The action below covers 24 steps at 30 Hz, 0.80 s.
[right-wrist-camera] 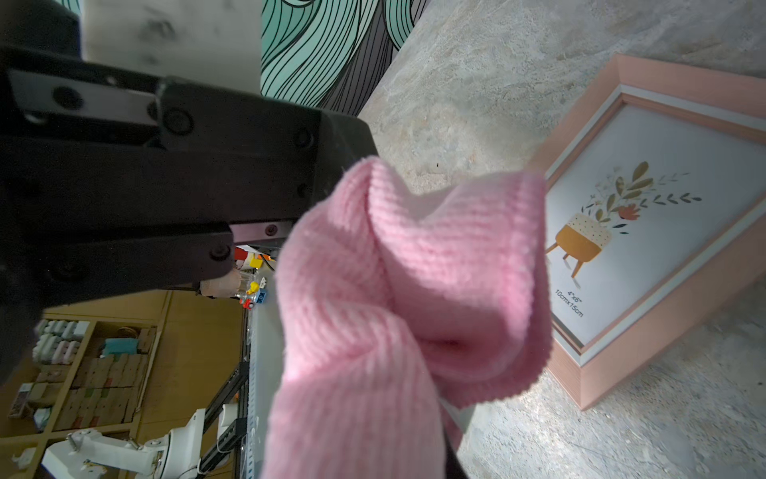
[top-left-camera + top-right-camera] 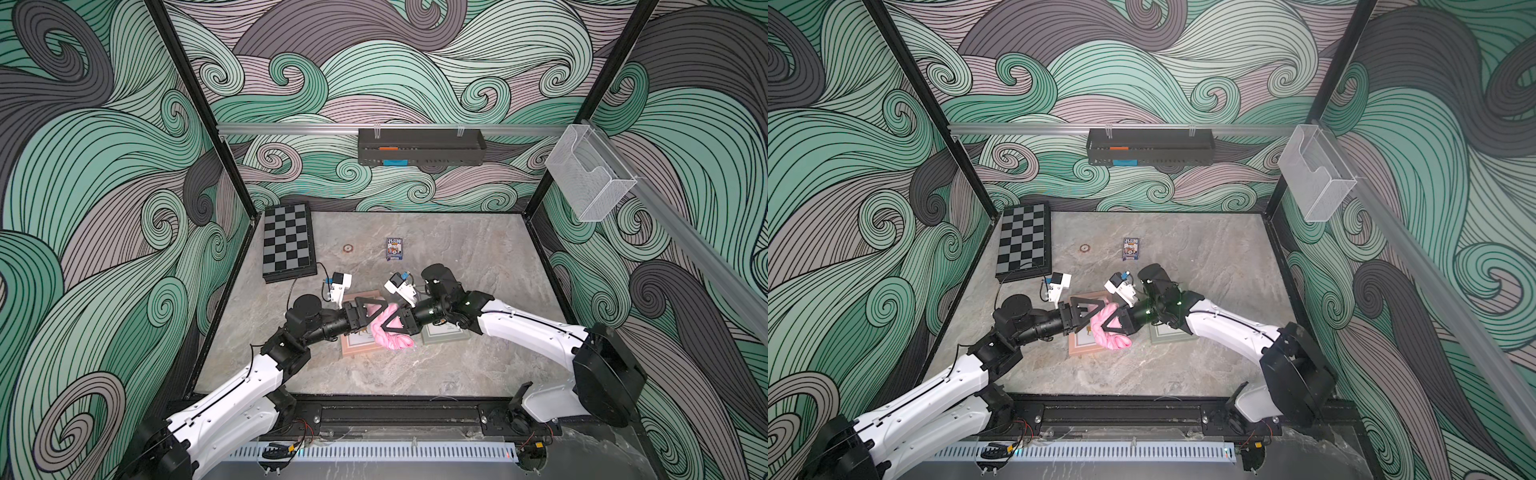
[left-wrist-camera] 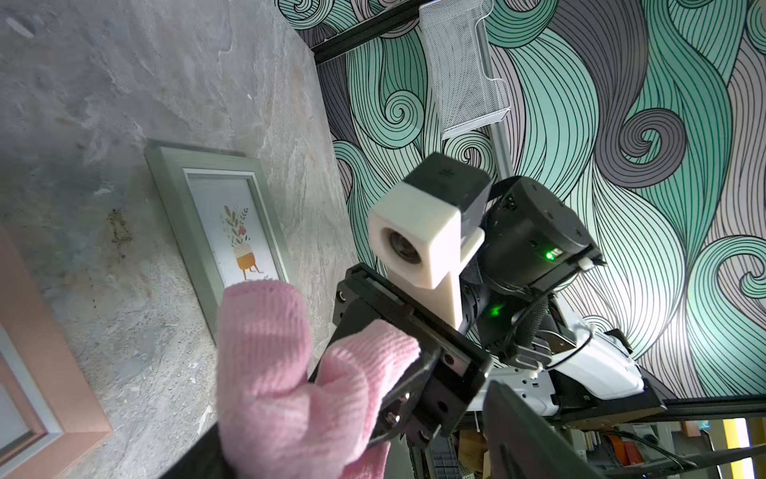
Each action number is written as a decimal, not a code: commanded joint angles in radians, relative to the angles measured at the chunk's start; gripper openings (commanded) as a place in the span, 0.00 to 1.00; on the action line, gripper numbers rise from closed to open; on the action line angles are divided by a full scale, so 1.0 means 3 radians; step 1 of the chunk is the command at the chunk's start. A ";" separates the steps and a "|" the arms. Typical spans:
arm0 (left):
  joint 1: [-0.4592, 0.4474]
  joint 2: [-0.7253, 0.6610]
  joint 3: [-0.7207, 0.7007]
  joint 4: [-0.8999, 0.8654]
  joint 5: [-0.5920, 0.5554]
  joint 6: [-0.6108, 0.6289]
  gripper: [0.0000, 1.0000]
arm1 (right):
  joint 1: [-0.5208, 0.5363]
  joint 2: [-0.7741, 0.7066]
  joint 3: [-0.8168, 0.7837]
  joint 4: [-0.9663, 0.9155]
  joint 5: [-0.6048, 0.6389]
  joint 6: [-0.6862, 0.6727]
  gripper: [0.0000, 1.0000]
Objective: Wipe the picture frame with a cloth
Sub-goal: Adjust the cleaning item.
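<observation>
The step in hand looks like a mid-air transfer or regrip of the cloth (image 2: pixel 392 336), not yet wiping: in both top views the two arms meet tip to tip in the lower middle of the picture, with the pink cloth bunched between them above the right part of the pink picture frame (image 2: pixel 353 347). The right gripper (image 2: pixel 390 322) is clamped on a fold of the cloth. The left gripper (image 2: pixel 374 311) stands with its fingers wide apart on either side of the bundle and is not gripping it. The next move probably calls for one gripper to take a firm hold and the cloth to be lowered flat onto the glass, since it hangs crumpled. The left wrist view shows the wide left fingers flanking the cloth and the pinch by the right gripper, which the top views blur together. It also shows the grey-green picture frame (image 3: pixel 174 199) uncovered at left of centre. The right wrist view shows the pink frame's plant print clearly at its right. Only the top views show the chessboard (image 2: pixel 286 241) and the card box (image 2: pixel 394 248), well apart toward the back of the table (image 2: pixel 478 257).
</observation>
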 commanded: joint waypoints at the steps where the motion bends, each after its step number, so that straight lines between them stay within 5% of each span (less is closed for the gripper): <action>1: -0.0016 -0.0004 -0.0007 0.0030 0.0160 0.0053 0.73 | -0.0014 0.0044 0.0128 0.0232 -0.0124 0.0111 0.10; 3: -0.0017 0.0002 -0.0009 -0.0069 0.0109 0.0135 0.71 | -0.0014 0.0042 0.0166 0.0240 -0.0172 0.0128 0.10; 9: -0.0015 0.0088 0.0046 -0.0094 0.0110 0.0239 0.44 | -0.0014 0.0017 0.0207 0.0227 -0.0216 0.0143 0.10; 19: -0.0014 0.0140 0.0149 -0.0369 0.0154 0.0456 0.64 | -0.0039 -0.0056 0.0231 0.0258 -0.0335 0.0175 0.10; 24: -0.0014 0.0042 0.0179 -0.0537 0.0167 0.0565 0.60 | -0.0076 -0.0068 0.0236 0.0331 -0.0441 0.0247 0.11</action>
